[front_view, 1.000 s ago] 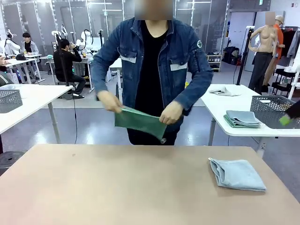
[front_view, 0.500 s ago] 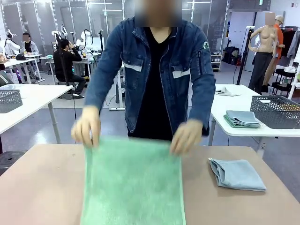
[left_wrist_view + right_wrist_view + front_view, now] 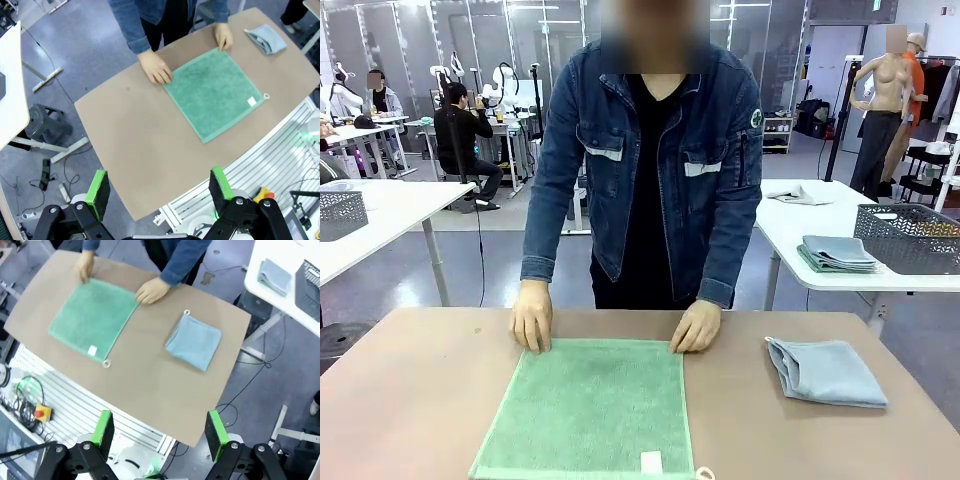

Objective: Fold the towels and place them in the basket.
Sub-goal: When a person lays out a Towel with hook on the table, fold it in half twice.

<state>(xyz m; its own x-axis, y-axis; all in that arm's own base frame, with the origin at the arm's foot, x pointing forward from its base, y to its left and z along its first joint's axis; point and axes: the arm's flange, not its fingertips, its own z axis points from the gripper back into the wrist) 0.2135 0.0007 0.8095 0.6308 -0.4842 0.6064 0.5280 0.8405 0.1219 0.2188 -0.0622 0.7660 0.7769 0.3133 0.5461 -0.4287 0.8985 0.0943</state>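
A light green towel (image 3: pixel 590 405) lies spread flat on the brown table, with the person's two hands (image 3: pixel 532 318) pressing its far corners. A folded pale blue-grey towel (image 3: pixel 825 372) rests to its right. The dark grey mesh basket (image 3: pixel 910 238) stands on the white side table at the right. My left gripper (image 3: pixel 159 186) hangs open high above the table's near edge, with the green towel (image 3: pixel 212 92) far below it. My right gripper (image 3: pixel 159 432) is also open and empty, high over the blue-grey towel (image 3: pixel 194 341) and green towel (image 3: pixel 92 312).
A stack of folded towels (image 3: pixel 838 254) lies beside the basket on the side table. Another mesh basket (image 3: pixel 340 212) sits on a white table at the left. The person stands at the table's far edge. Bare tabletop (image 3: pixel 410 400) lies left of the green towel.
The person has opened out the green towel they held folded at their waist and laid it flat on the table. The blue-grey towel has stayed put.
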